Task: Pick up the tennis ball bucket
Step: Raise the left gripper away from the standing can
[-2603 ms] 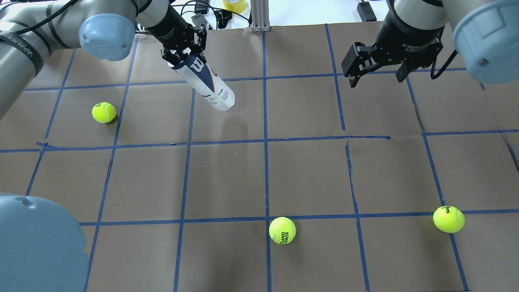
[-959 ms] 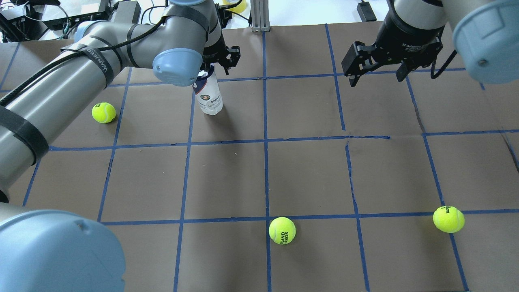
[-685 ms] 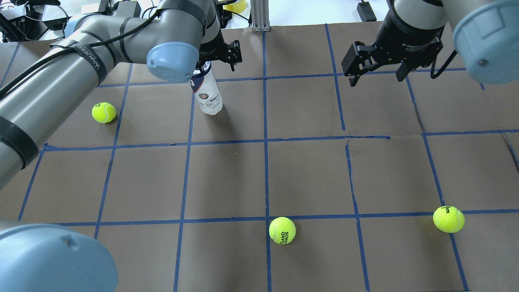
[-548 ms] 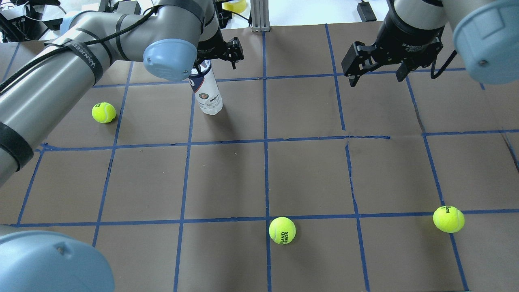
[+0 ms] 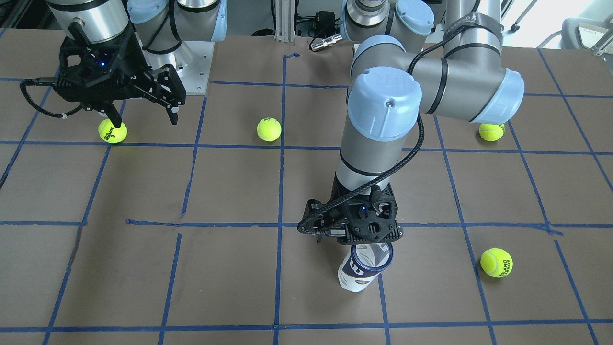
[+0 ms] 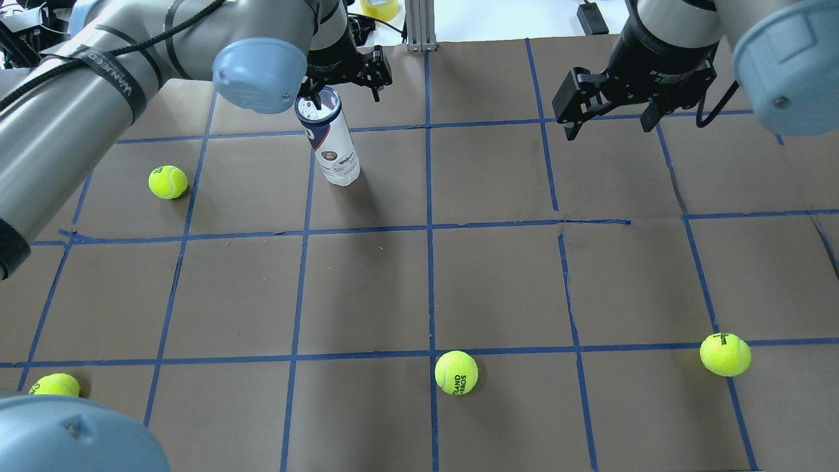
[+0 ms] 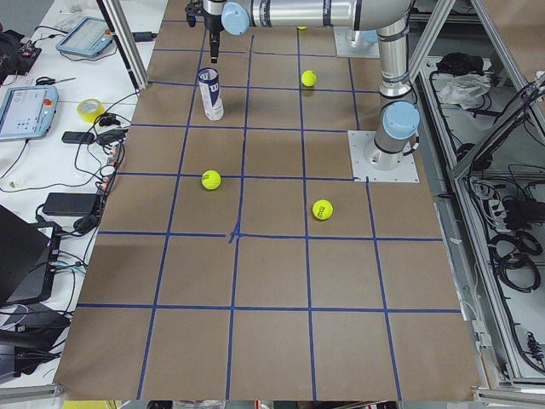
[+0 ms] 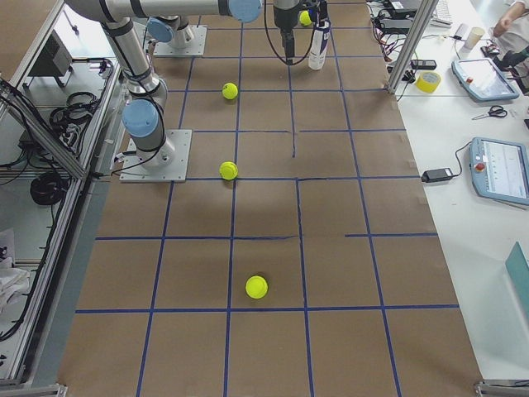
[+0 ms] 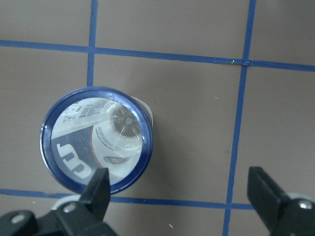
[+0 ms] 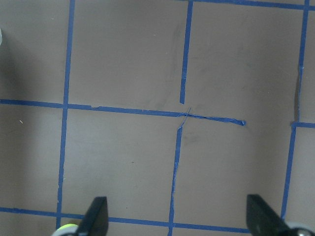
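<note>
The tennis ball bucket is a slim clear can with a white and navy label and a navy rim. It stands upright on the brown table, far left of centre, and shows in the front-facing view too. My left gripper is open and empty, just above and behind the can's top. In the left wrist view the can's rim lies below the left finger, off to the side of the gripper's gap. My right gripper is open and empty, hovering at the far right.
Yellow-green tennis balls lie on the table: one left of the can, one at front centre, one at front right, one at the front left edge. Blue tape lines grid the table.
The left gripper held the can tilted in the air, stood it upright, let go and rose off its top. The left arm swung away, uncovering a ball at front left. The right arm has not moved.
</note>
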You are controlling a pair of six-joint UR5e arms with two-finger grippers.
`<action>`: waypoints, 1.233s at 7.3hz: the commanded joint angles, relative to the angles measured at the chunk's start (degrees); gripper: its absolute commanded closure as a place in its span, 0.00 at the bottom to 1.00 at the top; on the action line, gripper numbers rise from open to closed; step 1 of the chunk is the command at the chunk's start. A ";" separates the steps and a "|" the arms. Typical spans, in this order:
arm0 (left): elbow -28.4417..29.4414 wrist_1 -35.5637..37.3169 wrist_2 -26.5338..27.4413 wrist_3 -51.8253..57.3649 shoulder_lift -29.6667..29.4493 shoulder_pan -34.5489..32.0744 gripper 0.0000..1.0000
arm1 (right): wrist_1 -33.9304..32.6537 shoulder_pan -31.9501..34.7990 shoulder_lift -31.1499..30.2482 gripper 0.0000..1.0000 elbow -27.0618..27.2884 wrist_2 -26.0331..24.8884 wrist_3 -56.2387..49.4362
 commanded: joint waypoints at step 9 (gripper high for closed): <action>-12.75 -10.42 -0.16 19.30 17.68 13.87 0.00 | 0.08 0.01 -0.12 0.00 -0.07 0.00 0.00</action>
